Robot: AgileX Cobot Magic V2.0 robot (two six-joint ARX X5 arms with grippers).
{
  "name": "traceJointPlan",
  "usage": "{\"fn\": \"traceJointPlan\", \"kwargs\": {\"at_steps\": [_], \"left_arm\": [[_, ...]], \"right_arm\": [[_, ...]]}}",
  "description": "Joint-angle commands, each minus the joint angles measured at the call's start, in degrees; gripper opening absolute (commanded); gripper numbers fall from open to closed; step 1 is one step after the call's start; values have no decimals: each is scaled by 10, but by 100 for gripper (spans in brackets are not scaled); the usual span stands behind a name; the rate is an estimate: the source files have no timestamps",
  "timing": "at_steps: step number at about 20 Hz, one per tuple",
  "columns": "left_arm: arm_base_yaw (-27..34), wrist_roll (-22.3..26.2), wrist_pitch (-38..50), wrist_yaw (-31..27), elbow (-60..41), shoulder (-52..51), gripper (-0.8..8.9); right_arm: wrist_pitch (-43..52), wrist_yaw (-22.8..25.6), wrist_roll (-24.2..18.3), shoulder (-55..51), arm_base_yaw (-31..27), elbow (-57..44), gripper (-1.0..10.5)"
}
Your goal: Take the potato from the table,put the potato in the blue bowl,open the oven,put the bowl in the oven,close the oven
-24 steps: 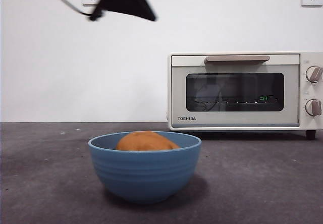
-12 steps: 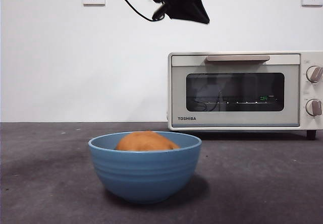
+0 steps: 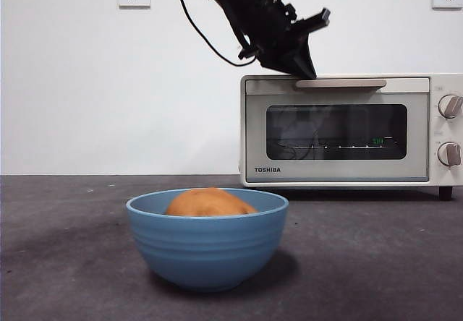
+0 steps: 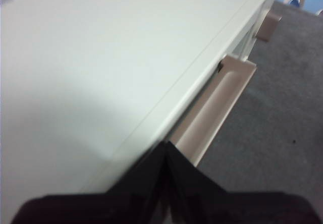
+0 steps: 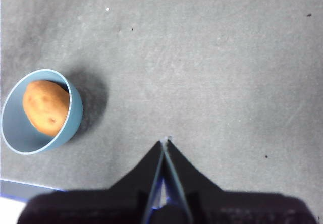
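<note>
Potato (image 3: 208,202), smooth orange-brown, sits in the blue bowl (image 3: 207,245); left gripper (image 3: 304,66), jaws clenched, hovers by the oven (image 3: 340,129) handle (image 3: 340,84); right gripper (image 5: 164,142) clenched.

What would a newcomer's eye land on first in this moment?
The blue bowl stands near the camera on the table, the orange-brown potato already inside it. Behind and to the right sits the cream TOSHIBA oven, door shut. The left gripper hangs shut just above the oven's beige handle; the right gripper waits high over bare table.
</note>
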Motion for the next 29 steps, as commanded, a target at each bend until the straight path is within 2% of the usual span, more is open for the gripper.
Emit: {"fn": "traceJointPlan", "kwargs": {"at_steps": [1, 8, 13, 15, 19, 21, 23, 26, 29], "left_arm": [[-1, 3, -4, -2, 0, 20, -6], [-7, -5, -65, -15, 0, 21, -6], [-19, -21, -116, -19, 0, 21, -6], [-29, -25, -136, -46, 0, 21, -6], [-48, -40, -159, -47, 0, 22, -6], [-56, -67, -161, -47, -3, 22, -6], [-66, -83, -163, -59, -9, 22, -6], [-85, -93, -159, -108, -32, 22, -6], [-103, -108, -125, -120, -70, 22, -6]], "right_arm": [[-3, 0, 11, -1, -1, -6, -12], [-3, 5, 14, -1, -1, -6, -12], [-33, 5, 42, -1, -1, 21, -11], [-70, 32, 41, -1, -1, 63, -11], [-174, 151, 24, -1, -1, 174, -11], [-203, 196, 17, -2, -1, 218, -11], [-203, 196, 10, -5, -1, 255, -11], [-203, 199, 9, -5, -1, 291, -11], [-203, 218, 0, -5, -1, 306, -11]]}}
